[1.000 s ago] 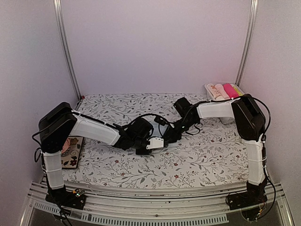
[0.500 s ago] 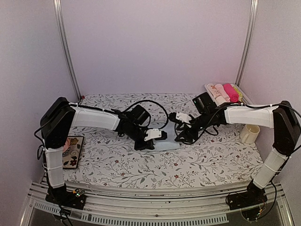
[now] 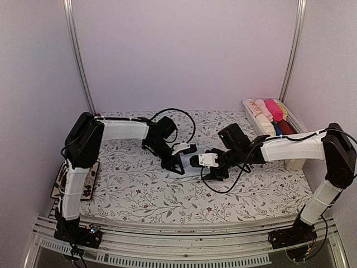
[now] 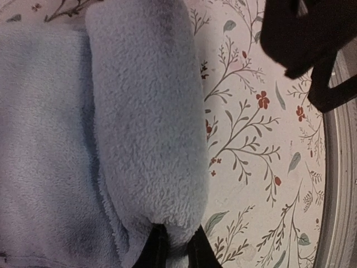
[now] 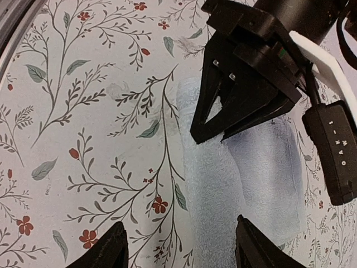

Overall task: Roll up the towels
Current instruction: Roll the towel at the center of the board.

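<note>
The light blue towel [image 4: 39,139] lies on the flowered table cover at mid-table, one side of it wound into a thick roll [image 4: 145,123]. My left gripper [image 4: 173,251] is shut on the near end of that roll. From above, the left gripper [image 3: 179,166] and the right gripper [image 3: 196,162] meet over the towel [image 3: 193,171]. My right gripper [image 5: 181,251] is open and hovers over the free end of the roll, one finger above the cloth and the other above bare cover. The left gripper [image 5: 245,84] faces it. A cream cup [image 3: 295,164] peeks from behind my right forearm.
A white basket [image 3: 294,120] at the back right holds several rolled cloths in cream, pink, hot pink, dark blue and maroon. A patterned card [image 3: 70,181] lies at the left edge of the cover. Metal posts [image 3: 78,56] stand at the back corners.
My right arm has stretched out and shifted its gripper slightly to the front, over the towel, with its jaws spread wider. The left gripper has stayed shut on the roll.
</note>
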You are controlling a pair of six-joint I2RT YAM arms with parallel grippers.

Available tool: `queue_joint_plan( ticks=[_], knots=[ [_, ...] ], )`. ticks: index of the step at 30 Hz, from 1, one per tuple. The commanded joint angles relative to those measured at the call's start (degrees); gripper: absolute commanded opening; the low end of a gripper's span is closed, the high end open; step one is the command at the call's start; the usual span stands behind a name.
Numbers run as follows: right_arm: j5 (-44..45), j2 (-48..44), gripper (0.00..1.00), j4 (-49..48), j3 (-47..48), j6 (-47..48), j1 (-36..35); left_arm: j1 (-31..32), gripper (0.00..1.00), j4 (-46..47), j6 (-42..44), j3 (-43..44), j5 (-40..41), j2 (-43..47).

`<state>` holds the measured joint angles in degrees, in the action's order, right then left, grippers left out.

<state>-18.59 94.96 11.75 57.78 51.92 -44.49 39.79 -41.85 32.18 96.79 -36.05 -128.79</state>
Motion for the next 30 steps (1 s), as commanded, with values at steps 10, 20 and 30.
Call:
queue_joint_plan(
  ticks=[10, 20, 30],
  knots=[
    [9.17, 11.53, 0.63, -7.96, 4.61, 3.8, -1.39, -3.23, 0.07, -9.65, -0.55, 5.4, -10.02, -7.58],
    [12.57, 17.25, 0.26, -7.75, 7.24, 2.12, -1.83, -4.29, 0.12, -9.75, -0.51, 5.11, -11.75, -8.12],
    [6.63, 16.67, 0.05, 0.76, 9.9, -0.69, -1.88, -4.84, 0.67, -3.83, -4.04, -0.39, 1.85, 1.43]
  ],
)
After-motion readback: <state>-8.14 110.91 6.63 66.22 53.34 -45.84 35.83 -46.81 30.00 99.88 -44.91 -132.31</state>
